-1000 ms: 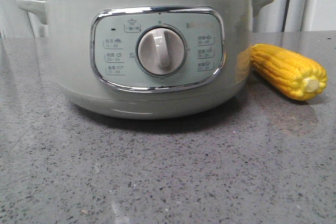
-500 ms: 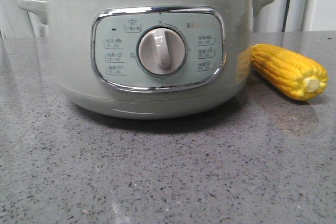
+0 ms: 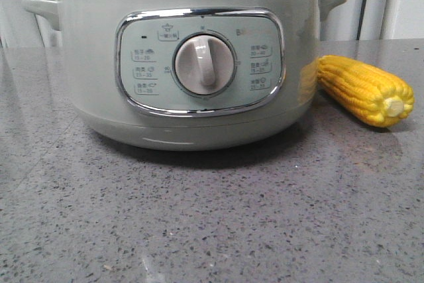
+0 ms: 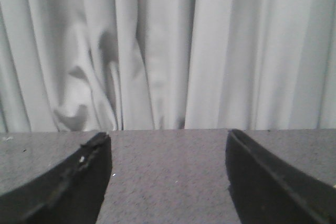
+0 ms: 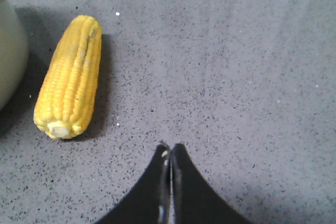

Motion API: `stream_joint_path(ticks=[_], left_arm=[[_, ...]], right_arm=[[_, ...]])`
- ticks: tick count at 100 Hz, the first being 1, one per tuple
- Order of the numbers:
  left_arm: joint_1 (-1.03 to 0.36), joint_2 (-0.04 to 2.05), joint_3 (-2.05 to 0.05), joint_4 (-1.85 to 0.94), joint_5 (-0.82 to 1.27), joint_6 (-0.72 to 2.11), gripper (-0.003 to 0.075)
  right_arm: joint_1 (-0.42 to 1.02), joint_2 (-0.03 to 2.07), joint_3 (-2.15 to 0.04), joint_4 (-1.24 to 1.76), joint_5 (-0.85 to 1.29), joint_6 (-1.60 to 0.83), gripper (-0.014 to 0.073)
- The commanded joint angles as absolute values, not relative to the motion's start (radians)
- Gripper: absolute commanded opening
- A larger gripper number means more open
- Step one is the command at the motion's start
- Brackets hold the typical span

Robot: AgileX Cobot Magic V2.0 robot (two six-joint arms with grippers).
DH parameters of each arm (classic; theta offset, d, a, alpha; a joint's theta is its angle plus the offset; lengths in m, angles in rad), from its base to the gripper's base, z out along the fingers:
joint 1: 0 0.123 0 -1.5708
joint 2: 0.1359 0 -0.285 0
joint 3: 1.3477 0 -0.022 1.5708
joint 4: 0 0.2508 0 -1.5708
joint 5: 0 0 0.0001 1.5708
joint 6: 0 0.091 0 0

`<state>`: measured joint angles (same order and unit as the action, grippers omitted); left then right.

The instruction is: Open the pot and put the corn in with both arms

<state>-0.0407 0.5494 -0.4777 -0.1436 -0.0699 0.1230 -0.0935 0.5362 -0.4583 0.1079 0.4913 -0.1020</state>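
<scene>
Right wrist view: right gripper (image 5: 169, 153) fingers pressed together, empty, over bare countertop (image 5: 252, 77); corn (image 5: 70, 92) lies near it, beside pot (image 5: 8, 45). Left gripper (image 4: 168, 153) jaws spread, empty.

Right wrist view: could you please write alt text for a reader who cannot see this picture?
A yellow corn cob lies on a speckled grey table, its pale stalk end nearer the camera, beside the curved wall of a pale green pot. The right gripper hangs over bare table, its black fingers pressed together and holding nothing.
</scene>
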Motion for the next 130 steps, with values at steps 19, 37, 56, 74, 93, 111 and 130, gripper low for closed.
stream_joint_path(ticks=[19, 37, 56, 74, 93, 111, 130], left_arm=[[-0.249, 0.708, -0.617, -0.144, -0.21, 0.122, 0.0419], [-0.405, 0.798, -0.659, -0.144, -0.303, 0.122, 0.0419], [-0.552, 0.951, -0.754, -0.144, -0.319, 0.122, 0.0419], [-0.648, 1.101, -0.835, -0.124, -0.321, 0.122, 0.0419], [-0.737, 1.22, -0.862, -0.116, -0.401, 0.122, 0.0419], [-0.767, 1.31, -0.876, -0.114, -0.443, 0.122, 0.0419], [-0.765, 1.378, -0.919, -0.122, -0.457, 0.122, 0.0419]], right_arm=[[-0.062, 0.564, -0.496, 0.122, 0.429, -0.105, -0.0064], [0.006, 0.564, -0.497, 0.128, 0.429, -0.105, -0.0063], [0.071, 0.564, -0.497, 0.13, 0.418, -0.105, -0.0063], [0.1, 0.564, -0.497, 0.138, 0.413, -0.105, -0.0063], [0.101, 0.564, -0.497, 0.148, 0.415, -0.105, -0.0063], [0.101, 0.564, -0.497, 0.148, 0.415, -0.105, -0.0063], [0.101, 0.564, -0.497, 0.154, 0.413, -0.105, -0.0063]])
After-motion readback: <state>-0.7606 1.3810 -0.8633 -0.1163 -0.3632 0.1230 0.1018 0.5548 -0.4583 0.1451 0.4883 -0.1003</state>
